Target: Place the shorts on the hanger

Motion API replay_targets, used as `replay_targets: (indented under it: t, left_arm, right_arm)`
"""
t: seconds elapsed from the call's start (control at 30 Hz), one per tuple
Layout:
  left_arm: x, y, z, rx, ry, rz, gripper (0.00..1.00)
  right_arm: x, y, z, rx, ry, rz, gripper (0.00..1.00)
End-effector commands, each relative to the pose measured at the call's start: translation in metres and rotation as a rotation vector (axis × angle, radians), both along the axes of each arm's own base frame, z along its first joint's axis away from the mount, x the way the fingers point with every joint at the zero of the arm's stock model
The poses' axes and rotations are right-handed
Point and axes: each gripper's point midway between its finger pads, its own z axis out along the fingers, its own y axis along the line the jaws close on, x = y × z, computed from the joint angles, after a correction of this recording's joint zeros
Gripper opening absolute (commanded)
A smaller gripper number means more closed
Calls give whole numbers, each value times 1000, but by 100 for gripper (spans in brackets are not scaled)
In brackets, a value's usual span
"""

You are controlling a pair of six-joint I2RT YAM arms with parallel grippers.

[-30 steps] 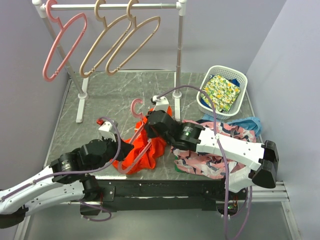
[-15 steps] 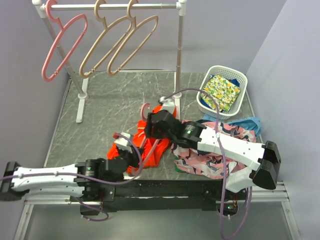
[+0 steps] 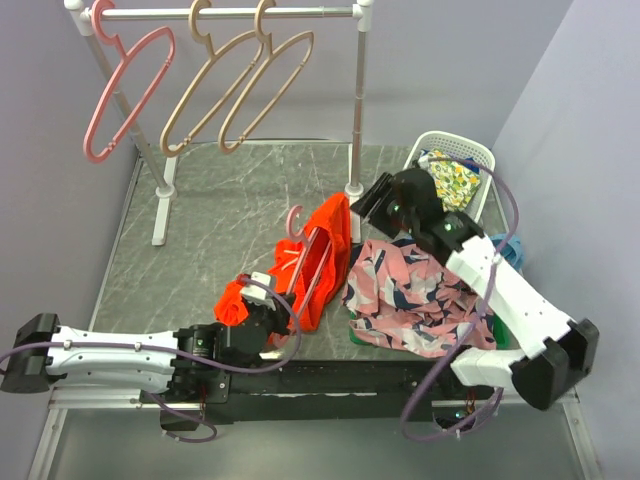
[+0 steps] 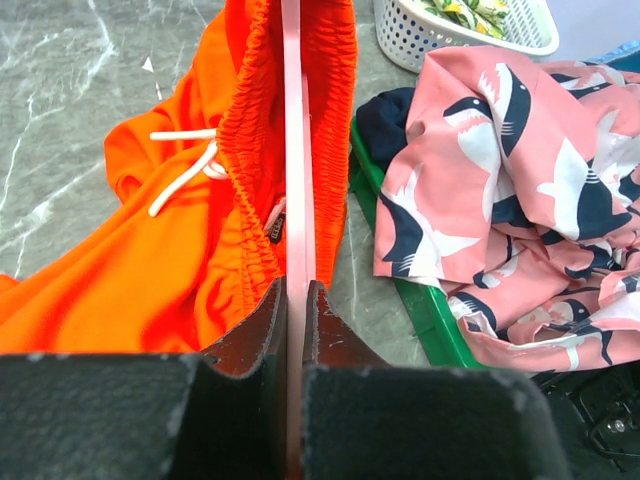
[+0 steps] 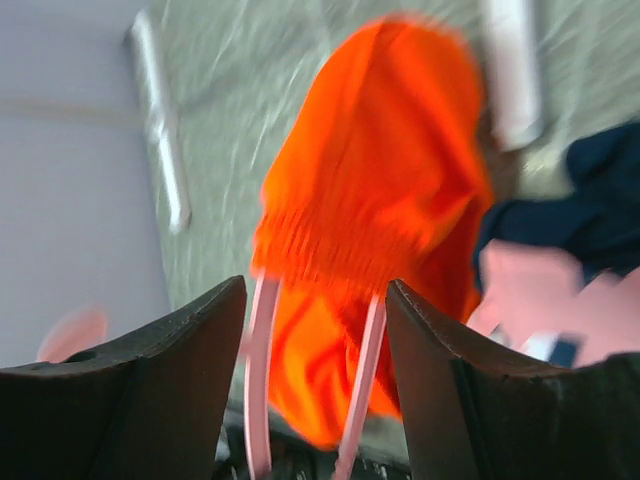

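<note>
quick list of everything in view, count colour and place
shorts: 1, orange-red, table centre, draped on the held hanger
hanger: 1, pink, inside the shorts
rack: 1, white, back left
spare pink hanger: 1, on the rack
tan hangers: 2, on the rack
basket: 1, white, back right
floral cloth: 1, yellow-green, in the basket
patterned garment: 1, pink, navy, white, front right
green flat item: 1, under that garment
blue cloth: 1, right edge
table: 1, grey marble
left hand: shut on the hanger
right hand: open, beside the shorts' raised end
</note>
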Motion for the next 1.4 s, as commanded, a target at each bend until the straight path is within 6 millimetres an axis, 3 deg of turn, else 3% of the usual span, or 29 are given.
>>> replay_targets:
  t: [0.0,0.07,0.3,0.4,0.57,0.73,0.83,0.9,0.93,0.97,1.03,1.07,1.17,1.27,1.37]
  left_arm:
    - [3,-7,24,-76,-56,3,1]
    - [1,-13,24,-52,-78,-32,1]
    - [2,-35,19,122,-142,-80,1]
    - [4,-39,15,180,-156,-63,1]
    - [6,-45,11,220,-173,-54,1]
    - [0,-53,11,199,-183,-98,1]
    - [-1,-55,12,209,-180,-103,1]
    - [-3,-60,14,209,-177,-124,1]
    - [-4,-61,9,230,-169,-133,1]
    - [-7,-67,13,210,-157,-150,6]
    - [-9,-69,11,221,-140,-168,21]
    - [-12,-72,15,190,-121,-177,53]
    - [-20,-72,30,115,-72,-214,86]
    - [-36,-69,58,-10,2,-289,96]
    - [-46,-51,84,-124,91,-299,96]
  right_arm:
    - [32,-9,-5,4,84,-59,64]
    - [49,-2,-6,-10,109,-68,64]
    - [77,14,-31,-23,244,-83,65]
    - [67,18,-53,-51,322,-38,65]
    - [47,-13,-84,-143,355,-80,66]
    - [44,-3,-101,-116,397,-54,65]
    - [44,6,-108,-90,421,-26,53]
    - [45,10,-106,-67,401,-14,28]
    - [43,9,-106,-66,394,-8,21]
    - [42,10,-106,-63,389,-1,10]
    - [41,12,-107,-60,380,20,0]
    - [40,11,-107,-64,378,24,0]
    - [39,6,-111,-88,360,25,0]
    - [38,0,-109,-118,336,33,0]
    - [42,2,-97,-135,283,79,0]
